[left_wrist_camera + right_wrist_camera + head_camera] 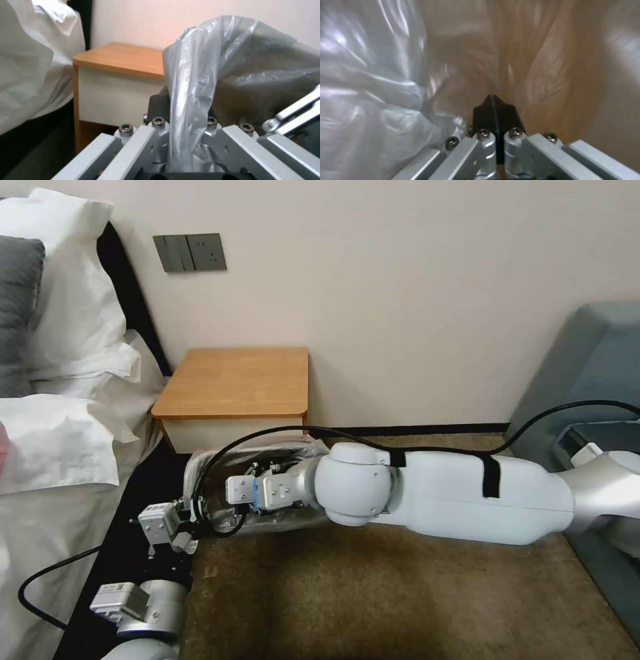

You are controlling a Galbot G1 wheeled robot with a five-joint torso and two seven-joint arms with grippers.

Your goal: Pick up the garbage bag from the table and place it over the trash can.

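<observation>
Two grippers at work in the air in front of the table (233, 380), both engaged with one garbage bag (293, 450).

Garbage bag: thin, crinkled, translucent grey film, glossy in the folds. It is held up in the air, open around the right gripper, just in front of the table's white drawer front and off the tabletop. In the left wrist view the plastic (233, 62) rises as a puffed, creased hood above the fingers, with one twisted pleat running down between them. In the right wrist view the film (370, 87) surrounds the fingers on all sides, silvery on one side, warm tan where light comes through.

Table: small wooden nightstand, smooth orange-brown square top, white drawer front, standing against the wall beside the bed (60, 447). Its top is bare.

Left gripper (190, 527): arm rising from the near left corner, wrist level, fingers pointing toward the table; jaws clamped on the bag's gathered pleat at its near left edge.

Right gripper (237, 492): long white arm stretched across from the right, almost horizontal, wrist bent leftward, reaching into the bag. Its black pads (493, 115) meet tip to tip, jaws together; whether any film is caught between them cannot be told.

Carpet (373, 593): brown, short pile, under both arms.

Trash can: not identifiable under the plastic.
</observation>
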